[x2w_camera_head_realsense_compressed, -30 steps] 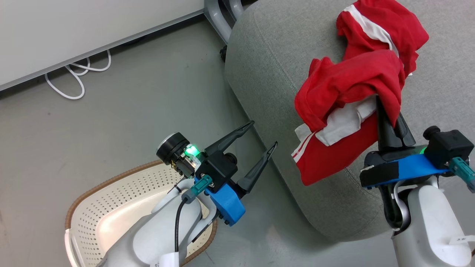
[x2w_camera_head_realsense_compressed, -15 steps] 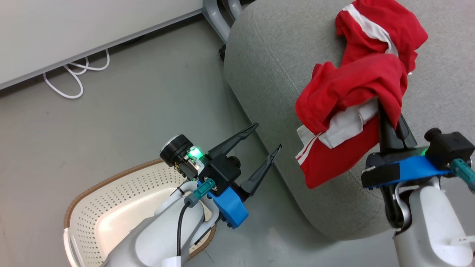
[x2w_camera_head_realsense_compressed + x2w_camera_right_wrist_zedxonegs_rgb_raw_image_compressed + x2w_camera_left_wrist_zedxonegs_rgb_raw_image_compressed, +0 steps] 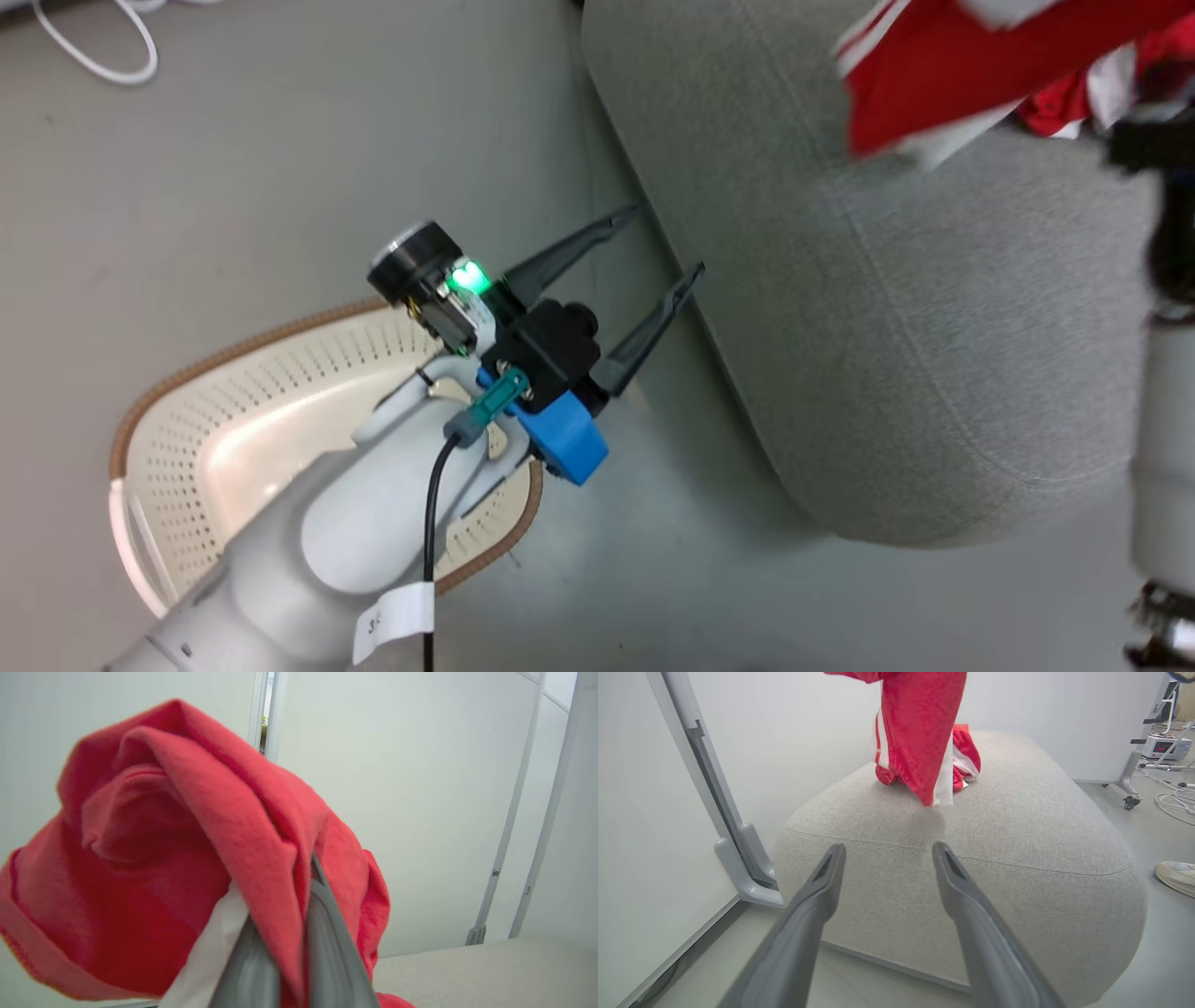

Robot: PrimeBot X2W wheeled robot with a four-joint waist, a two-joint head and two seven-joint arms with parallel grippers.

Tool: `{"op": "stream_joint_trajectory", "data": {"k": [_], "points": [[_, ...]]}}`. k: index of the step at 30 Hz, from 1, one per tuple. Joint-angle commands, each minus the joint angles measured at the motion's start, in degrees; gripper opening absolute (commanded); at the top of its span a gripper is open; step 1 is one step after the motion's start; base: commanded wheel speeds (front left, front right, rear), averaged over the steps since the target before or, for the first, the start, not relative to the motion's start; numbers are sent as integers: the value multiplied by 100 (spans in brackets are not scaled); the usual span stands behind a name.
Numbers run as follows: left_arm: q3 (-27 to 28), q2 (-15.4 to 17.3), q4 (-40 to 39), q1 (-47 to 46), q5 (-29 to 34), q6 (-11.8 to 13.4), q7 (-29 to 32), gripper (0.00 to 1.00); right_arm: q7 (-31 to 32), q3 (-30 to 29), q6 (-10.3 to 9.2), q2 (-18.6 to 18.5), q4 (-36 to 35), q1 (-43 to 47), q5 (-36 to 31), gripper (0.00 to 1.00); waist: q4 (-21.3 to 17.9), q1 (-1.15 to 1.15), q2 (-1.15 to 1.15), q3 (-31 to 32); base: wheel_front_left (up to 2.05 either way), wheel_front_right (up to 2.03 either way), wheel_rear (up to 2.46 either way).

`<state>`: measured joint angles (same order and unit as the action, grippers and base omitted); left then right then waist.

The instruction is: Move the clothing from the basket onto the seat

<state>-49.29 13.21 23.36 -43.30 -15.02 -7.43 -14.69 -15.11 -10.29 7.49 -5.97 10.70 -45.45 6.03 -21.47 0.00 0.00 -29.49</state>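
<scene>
A crumpled bright red garment (image 3: pixel 154 858) with a white panel is pinched by the closed right gripper (image 3: pixel 299 905) above the grey seat (image 3: pixel 1017 826); the left gripper (image 3: pixel 669 240) is spread wide, empty.

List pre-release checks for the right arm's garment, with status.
1. Grip: right gripper shut on held garment: ok.
2. Position: held garment hangs over the seat: ok.
3. Hem touching the seat: cannot tell.
4. Clearance: left gripper open, apart from the fabric: ok.
5. Remaining load: basket emptied: cannot tell; the left arm covers part of it.
</scene>
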Motion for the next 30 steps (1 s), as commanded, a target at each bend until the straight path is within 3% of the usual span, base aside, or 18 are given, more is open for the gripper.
{"op": "stream_joint_trajectory", "data": {"k": [1,5,12,18,21,30], "points": [[-18,94,-58,-195,65,-7,38,100,-9,-208,0,-94,-86,-352,36,0,97,0,0,-558,0,0,0],[-1,303,-210,-512,147,-7,164,100,-6,-743,1,-264,-281,-1104,58,0,68,0,0,-1100,0,0,0],[-16,599,-579,-872,287,-7,413,100,-7,-1695,0,-1156,-111,-1983,112,0,-4,0,0,-1796,0,0,0],[-18,671,-793,-986,302,39,483,100,-7,-2365,1,-1560,223,-1886,28,0,8,0,0,-2082,0,0,0],[-27,699,-853,-1011,297,40,505,100,-7,-2594,1,-1516,371,-1716,-12,0,19,0,0,-2144,0,0,0],[-36,800,-975,-1010,256,95,582,100,-6,-2978,1,-900,1236,-1112,-378,0,14,0,0,-2236,0,0,0]]}}
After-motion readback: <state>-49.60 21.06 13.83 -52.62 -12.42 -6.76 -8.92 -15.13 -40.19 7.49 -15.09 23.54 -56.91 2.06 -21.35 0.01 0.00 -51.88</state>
